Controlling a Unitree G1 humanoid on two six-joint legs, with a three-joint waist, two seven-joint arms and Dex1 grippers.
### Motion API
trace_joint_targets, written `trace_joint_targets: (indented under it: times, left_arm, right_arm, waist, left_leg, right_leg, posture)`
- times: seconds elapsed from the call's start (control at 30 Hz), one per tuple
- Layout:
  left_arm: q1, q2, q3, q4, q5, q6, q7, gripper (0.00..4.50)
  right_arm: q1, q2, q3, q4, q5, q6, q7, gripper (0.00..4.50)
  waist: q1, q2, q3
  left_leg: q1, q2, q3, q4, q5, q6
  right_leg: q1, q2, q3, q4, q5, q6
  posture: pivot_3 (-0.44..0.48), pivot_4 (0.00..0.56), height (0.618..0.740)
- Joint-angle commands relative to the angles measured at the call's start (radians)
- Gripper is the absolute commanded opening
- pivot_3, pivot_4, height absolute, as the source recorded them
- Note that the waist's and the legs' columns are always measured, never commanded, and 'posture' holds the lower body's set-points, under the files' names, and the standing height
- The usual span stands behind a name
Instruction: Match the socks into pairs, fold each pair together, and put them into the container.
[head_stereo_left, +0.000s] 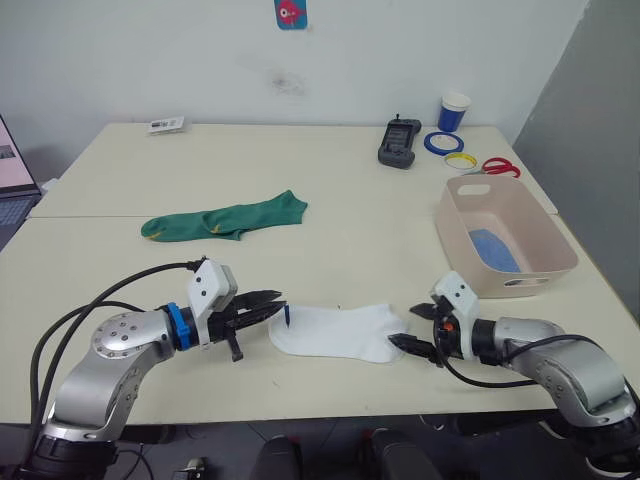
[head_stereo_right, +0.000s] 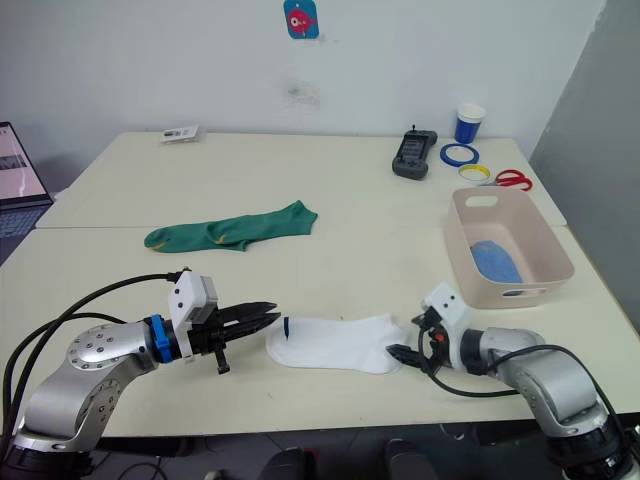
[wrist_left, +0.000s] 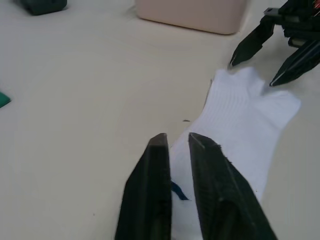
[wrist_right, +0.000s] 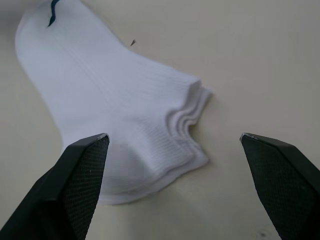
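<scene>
Two white socks (head_stereo_left: 335, 332) lie stacked flat near the table's front edge, their several cuff layers (wrist_right: 192, 122) showing. My left gripper (head_stereo_left: 268, 311) hovers at their toe end with its fingers (wrist_left: 160, 165) almost together and no fabric bunched between them. My right gripper (head_stereo_left: 405, 327) is open, its fingertips (wrist_right: 87, 150) straddling the cuff end. Farther back on the left lie the green socks (head_stereo_left: 225, 220), one on the other. The pale pink container (head_stereo_left: 545, 235) stands at the right with a light blue sock (head_stereo_left: 493, 250) inside.
At the back right are a black handheld device (head_stereo_left: 398, 143), a blue-and-white cup (head_stereo_left: 453, 112), blue (head_stereo_left: 443, 142) and yellow (head_stereo_left: 461, 160) tape rolls and red scissors (head_stereo_left: 500, 167). A laptop (head_stereo_left: 10, 185) sits at the left edge, a small card (head_stereo_left: 165, 125) at the back left.
</scene>
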Motion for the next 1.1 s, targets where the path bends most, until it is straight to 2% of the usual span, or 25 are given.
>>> trace_joint_targets:
  times: [0.03, 0.13, 0.17, 0.5, 0.7, 0.87, 1.1]
  left_arm:
    - [-0.001, 0.011, -0.005, -0.05, -0.002, -0.004, -0.008, 0.04]
    - [0.009, 0.012, -0.007, -0.069, -0.002, -0.005, -0.006, 0.0]
    - [0.013, 0.011, -0.01, -0.073, 0.004, -0.008, -0.003, 0.0]
    - [0.018, 0.007, -0.033, -0.115, 0.009, -0.012, -0.017, 0.0]
    - [-0.002, 0.014, -0.089, -0.09, 0.035, -0.033, -0.066, 0.0]
    - [-0.096, -0.024, -0.169, 0.008, 0.091, -0.046, -0.07, 0.0]
    - [-0.149, -0.056, -0.273, 0.098, 0.18, -0.067, -0.07, 0.0]
  right_arm:
    - [-0.028, -0.007, 0.02, 0.008, 0.017, 0.04, 0.025, 4.5]
    - [-0.037, 0.003, 0.017, 0.015, 0.034, 0.048, 0.048, 3.97]
    - [-0.041, 0.012, 0.013, 0.02, 0.04, 0.046, 0.052, 3.67]
    - [-0.057, -0.017, -0.024, 0.058, 0.084, 0.071, 0.125, 0.03]
    - [-0.143, -0.077, 0.005, 0.185, 0.067, 0.009, 0.246, 0.03]
    - [-0.263, -0.092, 0.074, 0.336, 0.012, -0.062, 0.361, 0.03]
    - [-0.307, -0.092, 0.112, 0.401, -0.034, -0.089, 0.412, 0.03]
  waist:
    - [-0.001, 0.0, 0.0]
    - [-0.001, 0.0, 0.0]
    - [-0.001, 0.0, 0.0]
    - [0.0, 0.0, 0.0]
    - [-0.001, 0.0, 0.0]
    - [0.0, 0.0, 0.0]
    - [0.001, 0.0, 0.0]
  left_leg:
    - [0.0, 0.0, 0.0, 0.0, 0.0, 0.0]
    - [0.0, 0.0, 0.0, 0.0, 0.0, 0.0]
    - [0.0, 0.0, 0.0, 0.0, 0.0, 0.0]
    - [0.0, 0.0, 0.0, 0.0, 0.0, 0.0]
    - [0.0, -0.001, 0.0, 0.001, 0.0, 0.0]
    - [0.0, 0.0, 0.0, 0.001, 0.0, 0.0]
    - [-0.001, 0.0, 0.0, 0.001, 0.0, 0.0]
  right_leg:
    - [0.0, 0.0, 0.001, 0.0, 0.0, 0.0]
    - [0.0, 0.0, 0.0, 0.0, 0.0, 0.0]
    - [0.0, 0.0, 0.0, 0.0, 0.0, 0.0]
    - [0.0, 0.0, 0.0, 0.0, 0.0, 0.0]
    - [0.0, 0.001, 0.0, 0.0, 0.0, 0.0]
    - [0.0, 0.004, 0.0, 0.0, 0.0, 0.0]
    - [0.0, 0.004, 0.001, -0.001, 0.0, 0.0]
  posture:
    - [0.0, 0.15, 0.74]
    - [0.0, 0.15, 0.74]
    - [0.0, 0.15, 0.74]
    - [0.0, 0.15, 0.74]
    - [0.0, 0.15, 0.74]
    - [0.0, 0.15, 0.74]
    - [0.0, 0.15, 0.74]
